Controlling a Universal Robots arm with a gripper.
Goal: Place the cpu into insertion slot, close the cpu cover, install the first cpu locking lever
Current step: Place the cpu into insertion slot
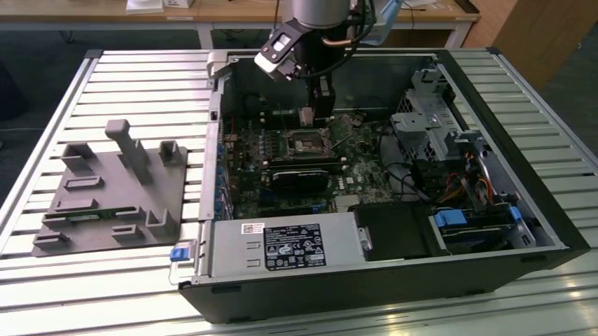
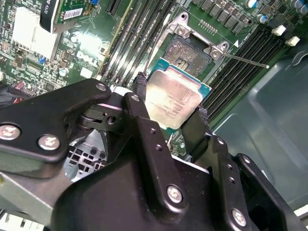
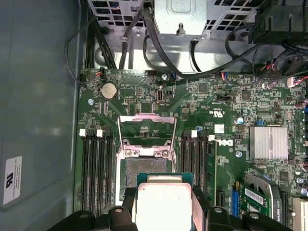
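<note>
My gripper is shut on the cpu, a flat silver-tan square chip pinched by its edges between the two black fingers. It hangs just above and beside the insertion slot, a bare black socket on the green board. In the first wrist view the cpu sits between the fingertips, overlapping the near edge of the slot. The cpu cover stands flipped up behind the slot. A thin metal locking lever sticks out sideways. In the exterior view the gripper hovers over the slot.
Memory slots flank the socket on both sides. A black card lies just in front of the socket, with the power supply nearer the camera. Cables and a drive cage crowd one side. A grey fixture stands outside the case.
</note>
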